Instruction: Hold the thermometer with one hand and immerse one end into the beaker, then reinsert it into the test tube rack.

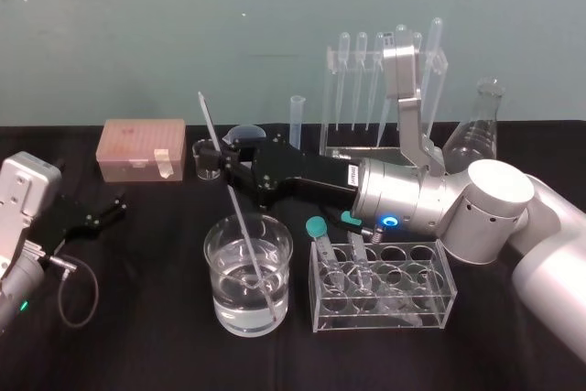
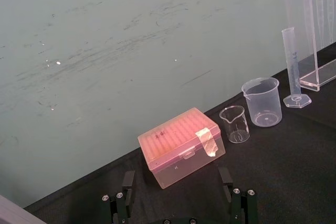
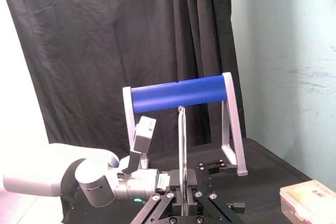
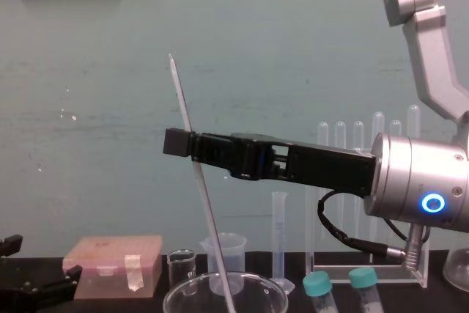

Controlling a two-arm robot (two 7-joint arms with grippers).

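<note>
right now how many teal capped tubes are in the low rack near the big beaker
2. One teal-capped tube leans at the low rack's left end, nearest the beaker; the other stands just right of it. None seems hidden.

- your head view looks forward and down from above the black table [image 1: 137, 345], with the beaker [image 1: 247, 272] near centre.
- your chest view sits lower, facing level toward the green wall [image 4: 88, 144]; both views share the thermometer [image 4: 210, 218] and the pink box [image 4: 113, 265].
- your left wrist view sits low, close to that box, facing the wall.
- your right wrist view sits close behind the thermometer, facing a black curtain [image 3: 105, 35].
</note>
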